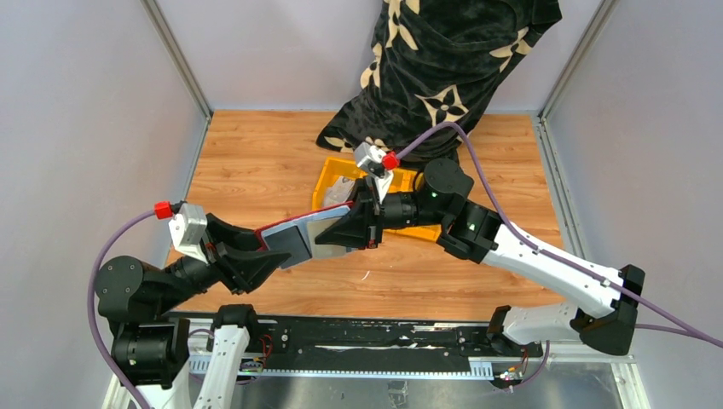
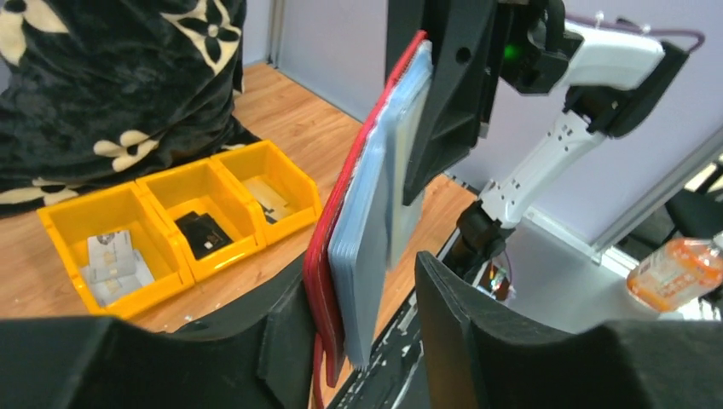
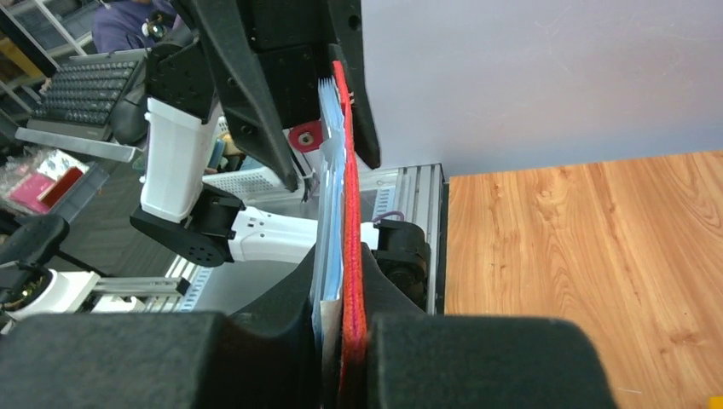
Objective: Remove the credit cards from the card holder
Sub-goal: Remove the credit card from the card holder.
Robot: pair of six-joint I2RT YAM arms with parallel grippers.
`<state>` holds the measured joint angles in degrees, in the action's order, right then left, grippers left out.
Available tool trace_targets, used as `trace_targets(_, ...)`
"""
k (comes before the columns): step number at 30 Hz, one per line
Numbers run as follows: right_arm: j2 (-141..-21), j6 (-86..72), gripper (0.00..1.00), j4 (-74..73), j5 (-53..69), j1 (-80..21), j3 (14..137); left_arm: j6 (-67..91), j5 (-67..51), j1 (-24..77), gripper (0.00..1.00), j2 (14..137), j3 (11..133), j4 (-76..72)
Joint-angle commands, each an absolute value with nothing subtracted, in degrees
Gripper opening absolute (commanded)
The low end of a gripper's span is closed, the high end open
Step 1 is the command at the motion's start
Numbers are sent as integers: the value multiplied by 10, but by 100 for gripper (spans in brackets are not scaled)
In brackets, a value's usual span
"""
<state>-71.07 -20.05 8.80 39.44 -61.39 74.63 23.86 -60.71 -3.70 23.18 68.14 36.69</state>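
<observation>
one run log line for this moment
dark red leather-like card holder: aloft between both hands | right hand: shut on it | left hand: open around other end | silvery-grey plastic cards: in holder

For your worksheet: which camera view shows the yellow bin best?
Left wrist: the bin shows all three compartments and contents. Top view has it partly hidden behind the right arm; right wrist shows a corner sliver at most.

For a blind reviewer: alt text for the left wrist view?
A red card holder with grey cards stands edge-on, pinched above by the right gripper, between the left gripper's parted jaws. Behind, a yellow bin on a wooden table.
</observation>
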Motion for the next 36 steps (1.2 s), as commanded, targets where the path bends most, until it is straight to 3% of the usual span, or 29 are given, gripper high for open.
trace_targets(1,-657,-278,0,243,372,-605,684,264,-552,-36,51,223,669,376)
trace_targets(9,-624,-329,0,347,322,-605,626,497,-570,-36,51,176,572,174)
trace_targets(26,-675,-416,0,487,303,-605,592,662,-568,-36,48,170,543,25)
trace_targets(36,-686,-453,0,546,309,-607,567,671,-525,-36,29,175,517,18)
